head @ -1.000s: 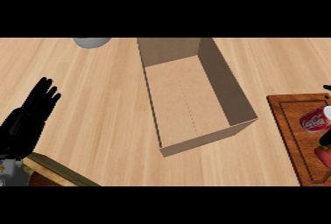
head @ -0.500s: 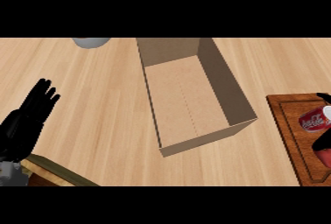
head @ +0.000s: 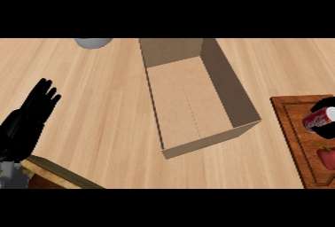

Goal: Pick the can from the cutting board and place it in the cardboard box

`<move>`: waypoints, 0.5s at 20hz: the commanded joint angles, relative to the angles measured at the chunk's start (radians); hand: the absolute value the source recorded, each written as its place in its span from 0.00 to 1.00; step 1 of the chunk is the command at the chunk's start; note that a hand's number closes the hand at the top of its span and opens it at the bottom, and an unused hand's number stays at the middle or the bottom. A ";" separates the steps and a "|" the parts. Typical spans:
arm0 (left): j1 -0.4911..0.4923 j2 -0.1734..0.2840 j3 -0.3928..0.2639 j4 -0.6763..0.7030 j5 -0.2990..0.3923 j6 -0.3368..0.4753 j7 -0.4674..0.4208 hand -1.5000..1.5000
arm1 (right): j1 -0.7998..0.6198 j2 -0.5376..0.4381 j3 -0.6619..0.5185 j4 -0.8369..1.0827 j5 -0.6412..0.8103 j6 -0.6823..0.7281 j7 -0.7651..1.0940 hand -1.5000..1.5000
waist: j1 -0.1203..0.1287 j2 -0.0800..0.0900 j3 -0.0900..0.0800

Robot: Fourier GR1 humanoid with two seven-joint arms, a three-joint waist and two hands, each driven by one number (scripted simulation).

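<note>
Red cylindrical soda can (head: 318, 119): tilted on brown wooden cutting board (head: 292, 133), right hand (head: 325, 105) apparently curled round it for lifting. Open cardboard box (head: 196, 102): left of that hand, awaiting can. Left hand (head: 29, 117): resting, fingers straight.

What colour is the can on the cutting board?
Red with a silvery top, in the head view: the can.

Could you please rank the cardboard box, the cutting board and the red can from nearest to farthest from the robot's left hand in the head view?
From the left robot hand, open at the view's left:
1. Cardboard box, centre.
2. Cutting board, right edge; its near rim comes first.
3. Red can, lying on the board, farthest right.
</note>
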 commanded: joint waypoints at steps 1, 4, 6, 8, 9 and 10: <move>0.024 -0.034 -0.002 0.028 -0.011 0.012 0.005 0.50 | -0.015 0.041 0.014 0.012 0.045 -0.055 -0.030 1.00 | -0.001 0.008 -0.013; 0.000 -0.023 0.015 0.032 0.008 -0.006 0.031 0.50 | -0.053 -0.008 -0.017 0.102 0.057 -0.038 -0.113 1.00 | 0.000 0.009 -0.013; 0.030 -0.056 -0.006 0.042 -0.026 0.009 -0.012 0.50 | -0.021 -0.025 -0.027 0.016 0.045 -0.003 -0.090 1.00 | -0.006 0.008 -0.013; -0.001 -0.032 -0.023 0.019 -0.033 0.017 0.012 0.50 | -0.112 0.286 0.143 -0.114 0.112 -0.078 0.191 1.00 | 0.017 0.005 -0.016; 0.016 -0.030 -0.032 0.008 -0.012 -0.005 0.028 0.50 | -0.163 0.350 0.171 -0.113 0.129 -0.095 0.239 1.00 | 0.057 0.007 -0.017; -0.011 -0.040 -0.057 -0.005 -0.007 -0.018 0.027 0.50 | -0.202 0.415 0.203 -0.098 0.143 -0.100 0.276 1.00 | 0.107 0.015 -0.019</move>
